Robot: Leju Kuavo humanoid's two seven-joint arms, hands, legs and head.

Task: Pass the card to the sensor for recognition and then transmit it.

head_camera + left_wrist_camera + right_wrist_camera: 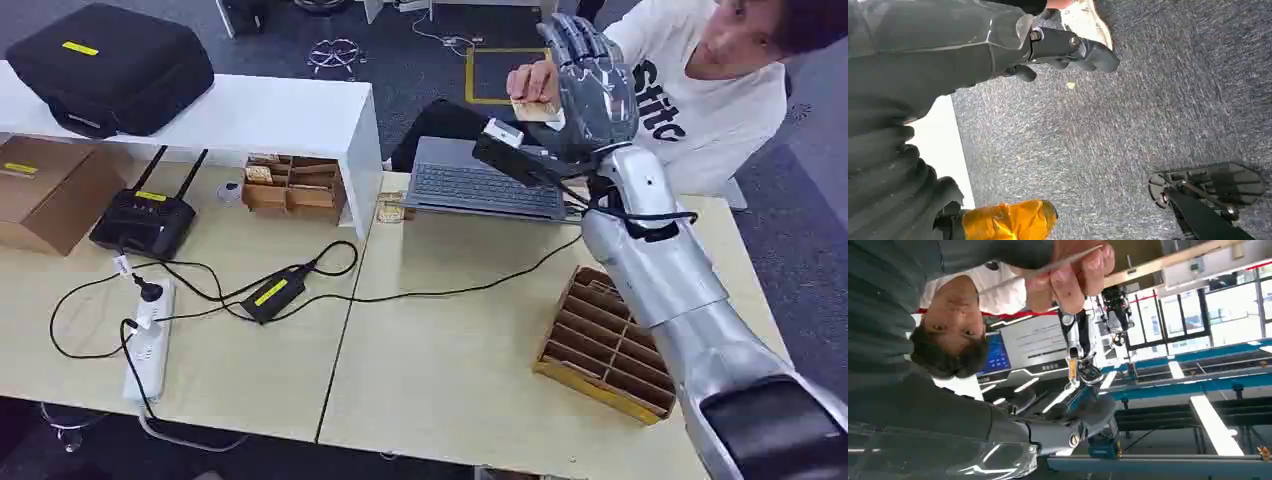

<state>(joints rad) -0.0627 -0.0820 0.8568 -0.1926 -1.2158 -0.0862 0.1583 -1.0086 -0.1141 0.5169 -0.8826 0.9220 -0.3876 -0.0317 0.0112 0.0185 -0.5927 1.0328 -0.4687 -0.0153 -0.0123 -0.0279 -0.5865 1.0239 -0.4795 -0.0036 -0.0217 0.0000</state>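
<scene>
Head view, upper right of frame: card point(535, 110) pinched by a person's hand point(530, 82), touching the raised right hand point(590, 75) on its left; whether those fingers grip it, hard to tell. Left hand point(1068, 47) hangs open, empty.

Right arm point(665, 270) reached forward and up, right hand point(590, 85) raised with fingers extended, left hand point(1068, 50) hung open.
</scene>
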